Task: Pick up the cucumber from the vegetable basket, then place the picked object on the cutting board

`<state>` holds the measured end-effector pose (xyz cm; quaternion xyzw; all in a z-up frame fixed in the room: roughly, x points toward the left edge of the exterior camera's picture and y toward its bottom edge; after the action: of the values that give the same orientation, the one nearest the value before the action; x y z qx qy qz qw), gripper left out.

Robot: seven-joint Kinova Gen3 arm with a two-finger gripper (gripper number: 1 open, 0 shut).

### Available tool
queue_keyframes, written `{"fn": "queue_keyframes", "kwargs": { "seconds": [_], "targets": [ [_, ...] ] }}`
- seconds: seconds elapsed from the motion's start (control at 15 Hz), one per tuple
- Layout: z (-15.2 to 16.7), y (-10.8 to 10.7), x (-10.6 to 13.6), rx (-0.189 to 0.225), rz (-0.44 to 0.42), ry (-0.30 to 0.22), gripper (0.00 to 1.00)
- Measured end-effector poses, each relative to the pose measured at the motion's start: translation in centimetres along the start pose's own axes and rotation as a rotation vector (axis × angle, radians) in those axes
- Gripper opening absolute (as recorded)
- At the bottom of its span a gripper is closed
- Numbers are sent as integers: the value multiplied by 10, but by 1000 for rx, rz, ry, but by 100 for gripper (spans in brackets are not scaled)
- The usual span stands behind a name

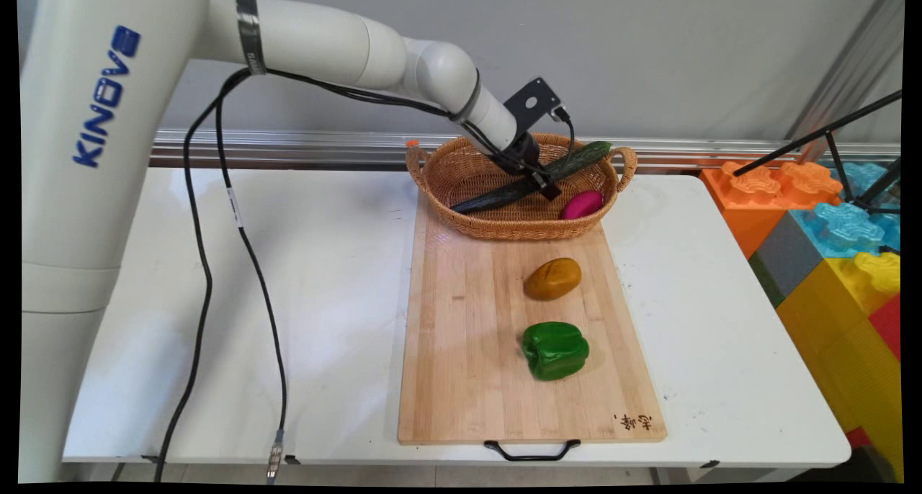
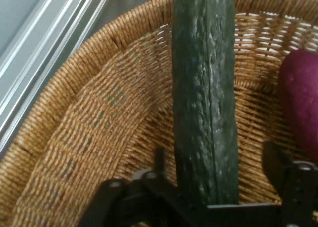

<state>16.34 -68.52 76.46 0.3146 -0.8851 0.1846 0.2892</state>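
Gripper (image 1: pixel 542 181) inside wicker basket (image 1: pixel 461 170), far end of cutting board (image 1: pixel 468 335). Cucumber (image 1: pixel 533 177) lies slantwise across basket, between the fingers; fingers spread, right one (image 2: pixel 278 160) clear of it. Purple vegetable (image 1: pixel 582 204) just right. Potato (image 1: pixel 552 279), green pepper (image 1: pixel 555 350) nearer.

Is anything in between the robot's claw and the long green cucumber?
No, nothing visible is. The gripper is right at the cucumber, which runs up between its two fingers inside the wicker basket. The purple vegetable lies off to one side in the basket, not between them.
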Motion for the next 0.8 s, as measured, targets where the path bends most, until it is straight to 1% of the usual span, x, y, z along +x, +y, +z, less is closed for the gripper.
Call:
{"fn": "queue_keyframes", "kwargs": {
  "seconds": [0.27,0.4,0.53,0.8],
  "targets": [
    [7,1,-2,5,17,7,0],
    [3,0,-1,12,14,18,0],
    [-11,-1,5,25,6,38,0],
    [-49,-2,21,53,1,83,0]
  ]
}}
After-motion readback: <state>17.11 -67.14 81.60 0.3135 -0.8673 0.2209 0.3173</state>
